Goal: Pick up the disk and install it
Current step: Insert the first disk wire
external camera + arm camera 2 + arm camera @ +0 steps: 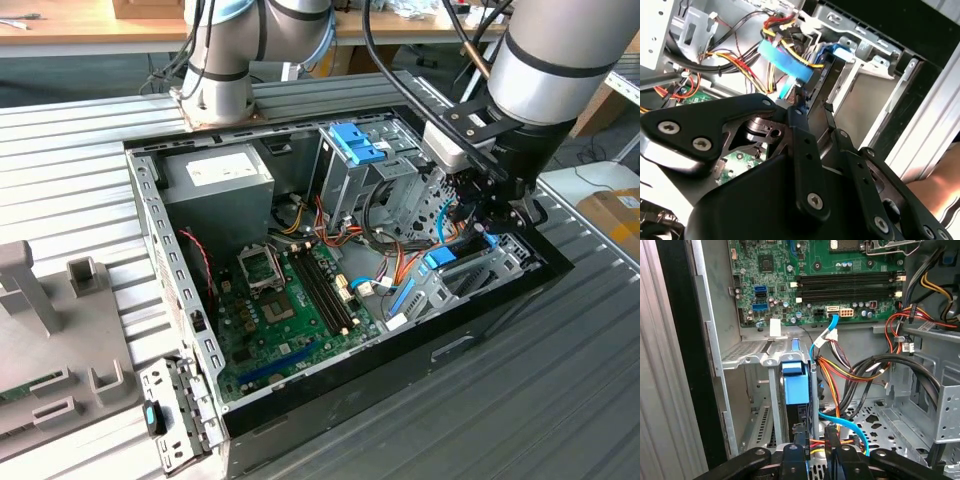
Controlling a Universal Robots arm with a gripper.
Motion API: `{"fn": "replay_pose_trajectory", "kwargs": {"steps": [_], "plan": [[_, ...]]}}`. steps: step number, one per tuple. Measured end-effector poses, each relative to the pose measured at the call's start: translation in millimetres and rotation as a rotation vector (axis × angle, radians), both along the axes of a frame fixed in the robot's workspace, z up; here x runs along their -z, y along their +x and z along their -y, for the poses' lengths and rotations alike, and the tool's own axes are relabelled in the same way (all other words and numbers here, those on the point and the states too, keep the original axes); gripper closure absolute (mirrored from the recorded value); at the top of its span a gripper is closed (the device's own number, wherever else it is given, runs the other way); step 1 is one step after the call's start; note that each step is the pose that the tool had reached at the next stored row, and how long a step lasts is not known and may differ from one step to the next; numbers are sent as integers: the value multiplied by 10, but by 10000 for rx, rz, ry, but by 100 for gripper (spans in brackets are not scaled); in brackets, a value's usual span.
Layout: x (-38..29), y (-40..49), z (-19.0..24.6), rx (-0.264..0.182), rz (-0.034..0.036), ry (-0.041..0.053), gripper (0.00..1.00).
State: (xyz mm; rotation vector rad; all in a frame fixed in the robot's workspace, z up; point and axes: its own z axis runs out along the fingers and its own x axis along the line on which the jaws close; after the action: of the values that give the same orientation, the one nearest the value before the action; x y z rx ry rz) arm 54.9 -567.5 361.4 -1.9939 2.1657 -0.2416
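Disk (796, 385) stands on edge in a metal drive bay (752, 357) at the case's front corner, w/ bright blue plastic rail and tab facing up; its dark body is mostly hidden by the bay walls. In the exterior view some of its dark body shows below the gripper, w/ blue plastic at both ends. Gripper (815, 432) hangs just above the disk's near end. The black, bolted fingers (799, 432) stand close together w/ a narrow gap; tips are in view, but contact w/ the disk can't be made out. Green motherboard (805, 270) w/ black RAM slots lies beyond. Red, yellow, orange wires (850, 370) and a flat blue cable (827, 335) tangle beside the bay. Perforated grey sheet-metal cage (910, 425) nearby. Case (480, 330) sits on a ribbed grey bench (560, 400).
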Motion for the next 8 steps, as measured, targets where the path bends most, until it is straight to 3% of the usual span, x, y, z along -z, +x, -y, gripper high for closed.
{"fn": "replay_pose_trajectory", "kwargs": {"steps": [3, 6, 8], "plan": [[0, 73, -10, 183, -33, -100, 70], [0, 76, -14, 188, -35, -121, 70], [0, 96, -25, 242, -143, -222, 70]]}}
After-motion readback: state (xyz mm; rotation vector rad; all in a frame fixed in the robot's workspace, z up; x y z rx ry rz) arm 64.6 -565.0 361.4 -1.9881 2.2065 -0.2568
